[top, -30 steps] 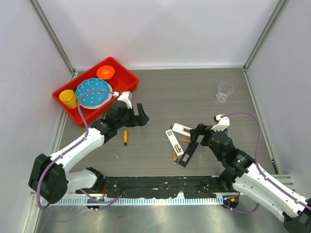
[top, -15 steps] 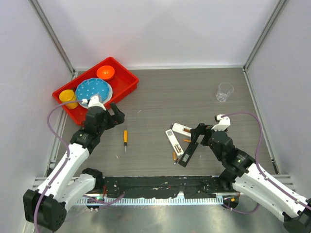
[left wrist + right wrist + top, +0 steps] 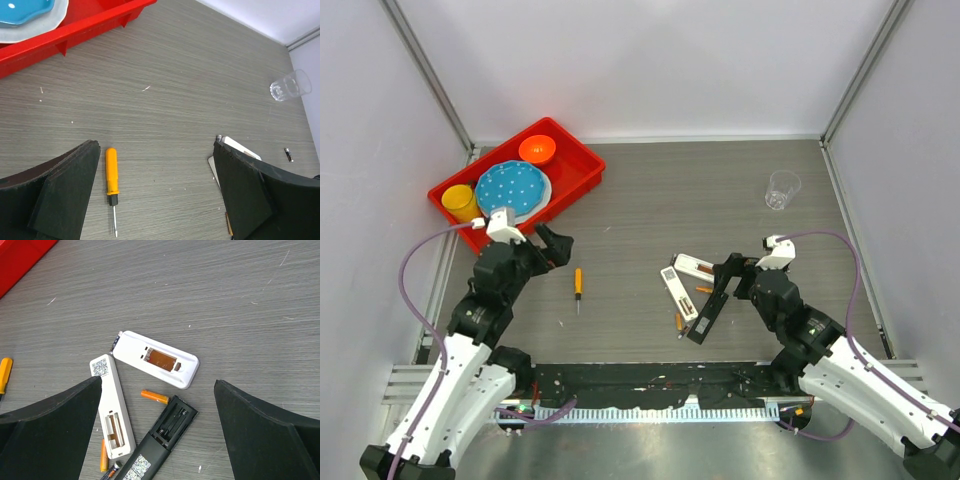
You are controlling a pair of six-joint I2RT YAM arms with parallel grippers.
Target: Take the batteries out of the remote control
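Observation:
Three remotes lie back-up at the table's middle. One white remote [image 3: 155, 365] [image 3: 693, 267] has orange batteries [image 3: 161, 360] in its open compartment. A second white remote [image 3: 112, 407] [image 3: 678, 292] and a black remote [image 3: 160, 445] [image 3: 708, 313] also have open compartments; the black one's is empty. Loose orange batteries lie between them [image 3: 155, 397] [image 3: 703, 290] and by the second white remote's end [image 3: 103, 455] [image 3: 679, 322]. My right gripper [image 3: 157, 390] [image 3: 725, 275] is open and empty just above the remotes. My left gripper [image 3: 155, 195] [image 3: 552, 245] is open and empty, far left of them.
An orange-handled screwdriver [image 3: 111, 172] [image 3: 578, 285] lies by my left gripper. A red tray [image 3: 578, 160] [image 3: 75, 30] with a blue plate [image 3: 512, 187], orange bowl [image 3: 537, 150] and yellow cup [image 3: 459, 203] stands at the back left. A clear glass [image 3: 782, 189] [image 3: 289, 85] stands at the back right.
My left arm has drawn back to the left and toward its base, away from the table's middle, gripper still open. The right arm and the remotes have not moved.

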